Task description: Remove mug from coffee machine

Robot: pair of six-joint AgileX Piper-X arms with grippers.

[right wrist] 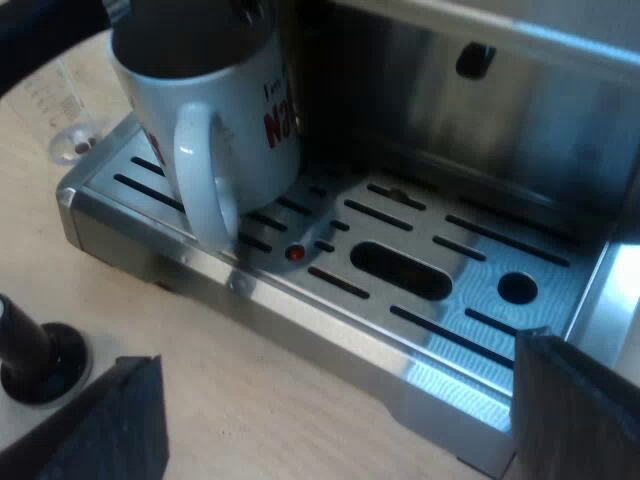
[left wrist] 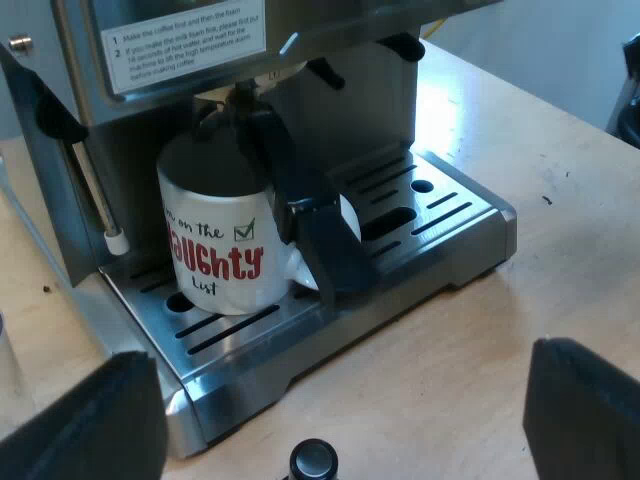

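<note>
A white mug (left wrist: 215, 250) with red and black lettering stands on the espresso machine's slotted metal drip tray (left wrist: 440, 215), under the machine's head. The holder's dark handle (left wrist: 300, 200) reaches out from the head and hides part of the mug's side. My left gripper (left wrist: 340, 400) is open over the table, a good way short of the tray. In the right wrist view the mug (right wrist: 230, 110) turns its handle (right wrist: 200, 180) towards the tray's (right wrist: 450, 290) outer edge. My right gripper (right wrist: 335, 400) is open short of that edge, well apart from the mug's handle.
A tamper with a black knob (left wrist: 313, 460) stands on the wooden table close before the tray, near my left gripper. A measuring glass (right wrist: 60, 110) stands beside the tray behind the mug. The steam wand (left wrist: 100, 200) hangs close to the mug.
</note>
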